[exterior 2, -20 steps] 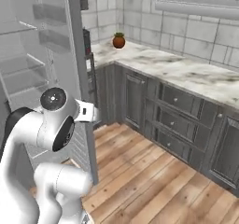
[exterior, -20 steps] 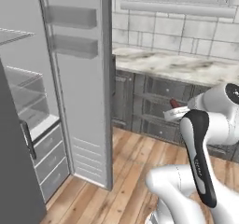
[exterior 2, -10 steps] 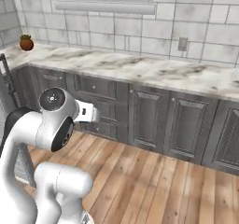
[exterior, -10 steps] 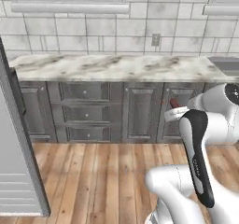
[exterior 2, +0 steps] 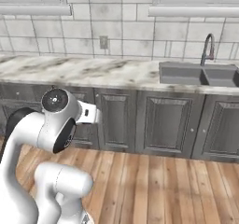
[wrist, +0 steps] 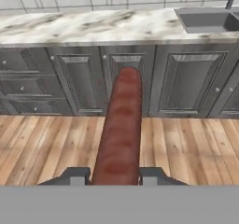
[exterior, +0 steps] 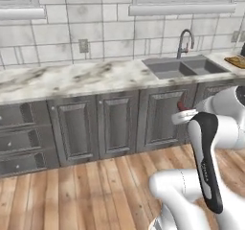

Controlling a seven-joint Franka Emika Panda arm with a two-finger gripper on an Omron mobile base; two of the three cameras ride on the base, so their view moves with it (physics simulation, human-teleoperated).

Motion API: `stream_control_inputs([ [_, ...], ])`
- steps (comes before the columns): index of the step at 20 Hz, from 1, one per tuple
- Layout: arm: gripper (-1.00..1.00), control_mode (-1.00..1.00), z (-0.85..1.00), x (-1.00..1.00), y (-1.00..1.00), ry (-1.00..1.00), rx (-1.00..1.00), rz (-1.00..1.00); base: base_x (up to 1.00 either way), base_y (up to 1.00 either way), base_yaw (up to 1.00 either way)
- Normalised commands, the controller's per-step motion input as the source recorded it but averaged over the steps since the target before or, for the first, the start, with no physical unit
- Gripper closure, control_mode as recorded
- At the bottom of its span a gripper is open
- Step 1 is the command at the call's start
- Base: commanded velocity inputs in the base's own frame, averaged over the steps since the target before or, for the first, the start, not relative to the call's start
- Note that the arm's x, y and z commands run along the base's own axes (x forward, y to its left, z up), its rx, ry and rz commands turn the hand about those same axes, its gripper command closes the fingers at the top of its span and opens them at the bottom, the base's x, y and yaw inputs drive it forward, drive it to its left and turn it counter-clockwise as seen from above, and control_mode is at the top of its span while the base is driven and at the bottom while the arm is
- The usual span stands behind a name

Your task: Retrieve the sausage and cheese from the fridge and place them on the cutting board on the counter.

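Observation:
The reddish-brown sausage (wrist: 119, 125) stands out lengthwise from my gripper (wrist: 115, 176), which is shut on its lower end; a dark fingertip (wrist: 77, 175) presses each side. In the left base view the sausage's red tip (exterior: 182, 106) pokes up from the gripper (exterior: 183, 113), held in front of the dark cabinets below the counter (exterior: 72, 78). The tan cutting board (exterior: 235, 60) lies on the counter at the far right, beyond the sink (exterior: 184, 67). The cheese and the fridge are out of view.
The marbled counter (exterior 2: 93, 71) runs across the tiled wall, with the steel double sink (exterior 2: 200, 73) and its tap (exterior 2: 208, 45) at the right. Dark grey cabinet doors (wrist: 182, 78) and drawers (wrist: 28, 83) stand below it. Wood floor (exterior 2: 158, 185) lies in front.
The whole picture has swung right along the counter: the fridge has left the views and the sink and cutting board have come in. The sausage stays gripped.

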Motion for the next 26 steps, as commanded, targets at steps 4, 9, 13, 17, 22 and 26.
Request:
stream_control_inputs([
  [4,1.00,1.00,0.00,0.00,0.00,0.00,0.00,0.00,1.00,-0.64,-0.24],
  [9,1.00,1.00,0.00,0.00,0.00,0.00,0.00,0.00,0.99,-0.86,-0.25],
  [13,1.00,1.00,0.00,0.00,0.00,0.00,0.00,0.00,0.95,-1.00,-0.22],
  [17,1.00,1.00,0.00,0.00,0.00,0.00,0.00,0.00,0.96,-1.00,-0.18],
  [22,1.00,1.00,0.00,0.00,0.00,0.00,0.00,0.00,0.78,-1.00,-0.06],
  [26,1.00,1.00,0.00,0.00,0.00,0.00,0.00,0.00,0.60,-1.00,0.02],
])
